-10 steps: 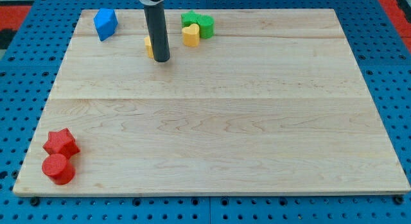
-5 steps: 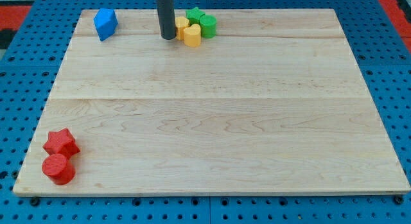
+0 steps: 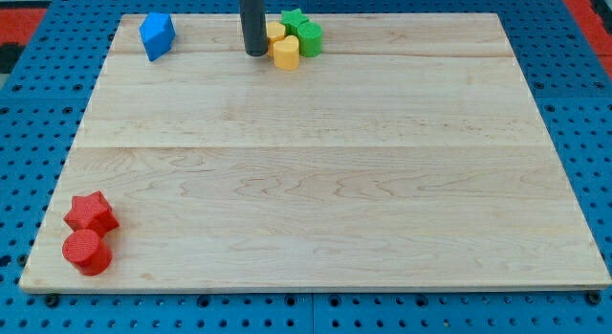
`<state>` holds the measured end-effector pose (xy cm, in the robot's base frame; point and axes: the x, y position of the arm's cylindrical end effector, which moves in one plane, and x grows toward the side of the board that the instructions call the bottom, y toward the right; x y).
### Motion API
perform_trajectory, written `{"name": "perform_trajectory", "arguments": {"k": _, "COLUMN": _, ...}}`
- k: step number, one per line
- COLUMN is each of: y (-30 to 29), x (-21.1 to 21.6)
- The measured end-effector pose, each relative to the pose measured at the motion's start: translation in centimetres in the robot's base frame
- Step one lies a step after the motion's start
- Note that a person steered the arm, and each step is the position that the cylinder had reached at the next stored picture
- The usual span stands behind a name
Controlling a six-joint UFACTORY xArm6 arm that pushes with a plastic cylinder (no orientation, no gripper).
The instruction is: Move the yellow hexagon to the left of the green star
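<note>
My tip (image 3: 255,53) rests on the board near the view's top edge, just to the view's left of the yellow hexagon (image 3: 273,33); the rod hides the gap between them, so I cannot tell whether they touch. There is no gripper on this arm, only the plain rod, so nothing is clasped.

The yellow hexagon now sits pressed into the cluster at the view's top: the green star (image 3: 293,21) is immediately to its right and slightly above, the yellow heart (image 3: 285,53) just below it, and a green cylinder (image 3: 310,37) on the far right of the group.

Change over the last second: the tip has travelled up and to the view's right, and the hexagon, which stood apart beside the rod, has slid across with it until it joins the star. Over the last half second the tip has crept only slightly further right, and the cluster looks a little tighter.

Judgement: the hexagon lies left of the star, so the task appears essentially met; further pushing risks shoving the star.

Unchanged: blue block (image 3: 157,34) at top left, red star (image 3: 91,212) and red cylinder (image 3: 87,251) at bottom left.
</note>
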<state>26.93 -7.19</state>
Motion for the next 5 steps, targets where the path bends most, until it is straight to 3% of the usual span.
{"name": "perform_trajectory", "arguments": {"k": 1, "y": 0.0, "x": -0.7}}
{"name": "perform_trajectory", "arguments": {"k": 3, "y": -0.5, "x": -7.8}}
{"name": "perform_trajectory", "arguments": {"k": 5, "y": -0.8, "x": -7.7}}
